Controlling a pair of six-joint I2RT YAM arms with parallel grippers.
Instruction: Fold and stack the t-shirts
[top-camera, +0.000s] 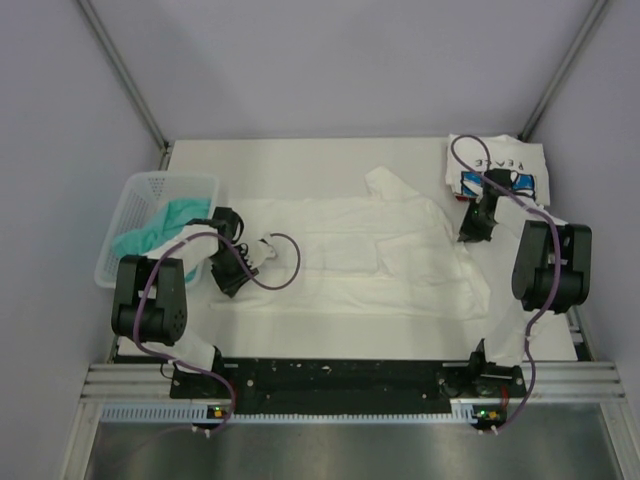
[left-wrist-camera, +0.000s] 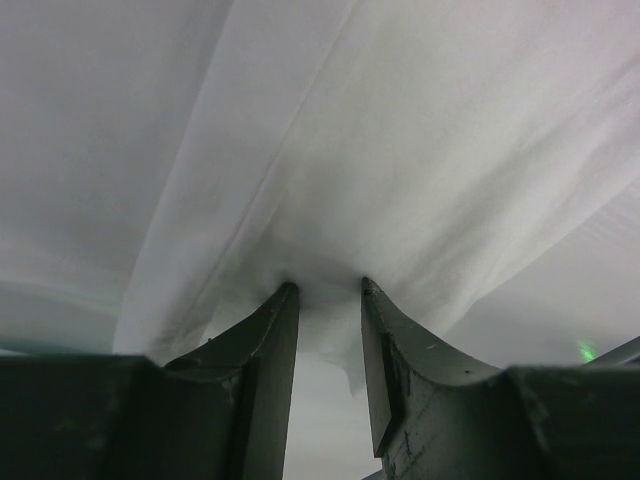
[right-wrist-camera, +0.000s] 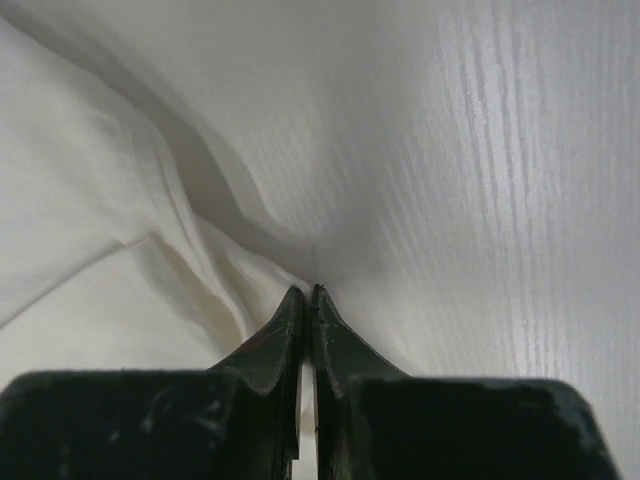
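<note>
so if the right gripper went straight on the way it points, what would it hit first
The right gripper would likely meet the fold of the white t-shirt just beyond its shut tips; depth is unclear.

Lab: grey panels (top-camera: 330, 60), aluminium rail (top-camera: 130, 385)

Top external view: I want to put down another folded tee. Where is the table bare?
Bare table runs along the back, between the basket and the folded PEACE t-shirt, behind the large white t-shirt. Middle and front are crowded: that shirt, left arm, right arm.
</note>
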